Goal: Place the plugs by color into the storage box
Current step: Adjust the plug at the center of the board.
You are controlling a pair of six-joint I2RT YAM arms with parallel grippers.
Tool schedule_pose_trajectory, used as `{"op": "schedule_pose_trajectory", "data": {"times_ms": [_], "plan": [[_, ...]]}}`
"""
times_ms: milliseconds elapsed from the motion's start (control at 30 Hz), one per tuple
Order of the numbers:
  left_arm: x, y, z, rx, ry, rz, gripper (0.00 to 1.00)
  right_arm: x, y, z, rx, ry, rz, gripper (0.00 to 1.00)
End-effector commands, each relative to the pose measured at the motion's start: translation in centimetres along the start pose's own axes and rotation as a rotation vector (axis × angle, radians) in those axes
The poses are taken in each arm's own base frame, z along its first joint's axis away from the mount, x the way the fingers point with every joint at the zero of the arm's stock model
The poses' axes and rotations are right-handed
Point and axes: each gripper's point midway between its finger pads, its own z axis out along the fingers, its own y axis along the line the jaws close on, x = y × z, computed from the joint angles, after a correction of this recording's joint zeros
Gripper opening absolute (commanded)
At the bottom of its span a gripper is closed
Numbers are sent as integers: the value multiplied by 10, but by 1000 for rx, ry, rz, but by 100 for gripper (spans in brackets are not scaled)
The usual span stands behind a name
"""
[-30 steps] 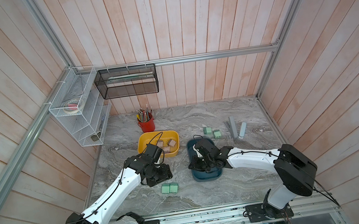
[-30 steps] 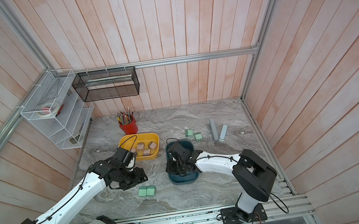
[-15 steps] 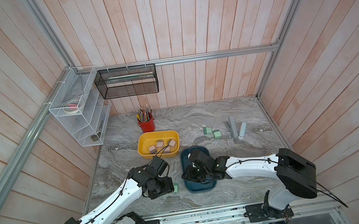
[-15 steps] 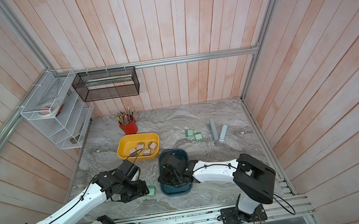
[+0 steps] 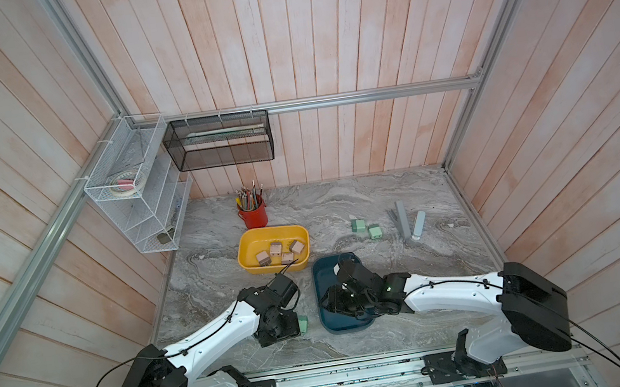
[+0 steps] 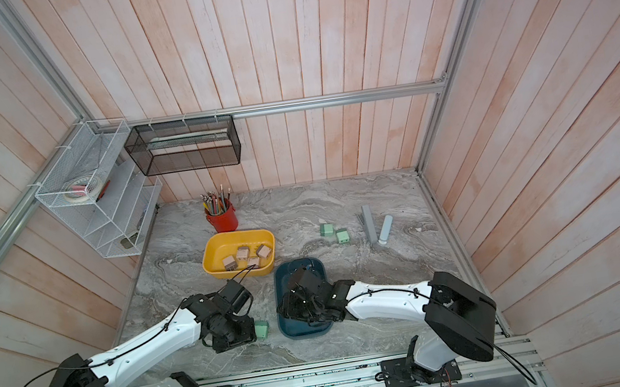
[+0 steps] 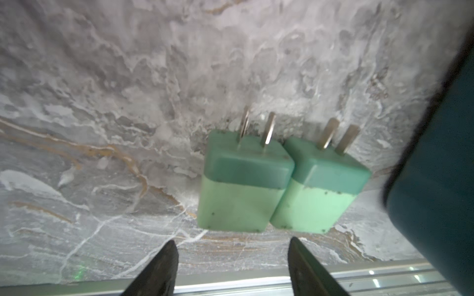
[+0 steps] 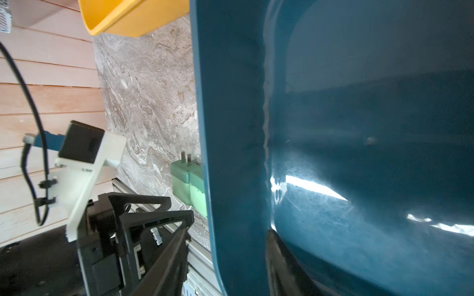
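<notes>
Sort status: nothing gripped.
Left pincer (image 7: 232, 241), jaws apart, hovered at two touching mint plugs (image 7: 243, 184) on the surface (image 7: 102, 102) beside blue bin (image 5: 323, 278); right pincer (image 8: 230, 225) straddled its rim, released. Four tan plugs (image 5: 276, 250) sat in yellow bin (image 5: 250, 247).
</notes>
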Motion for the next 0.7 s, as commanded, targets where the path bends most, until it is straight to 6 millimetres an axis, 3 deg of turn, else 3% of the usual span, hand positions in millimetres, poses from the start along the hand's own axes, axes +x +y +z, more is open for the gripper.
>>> {"op": "schedule_pose_trajectory", "data": {"times_ms": [0, 333, 667], "plan": [[-23, -5, -3, -5, -62, 27, 69, 0, -5, -3, 19, -12, -17, 54], [-35, 0, 9, -28, -37, 49, 61, -1, -10, -6, 28, -22, -22, 56], [-28, 9, -4, -49, -36, 15, 59, -5, -9, -5, 26, -39, -11, 57]]}}
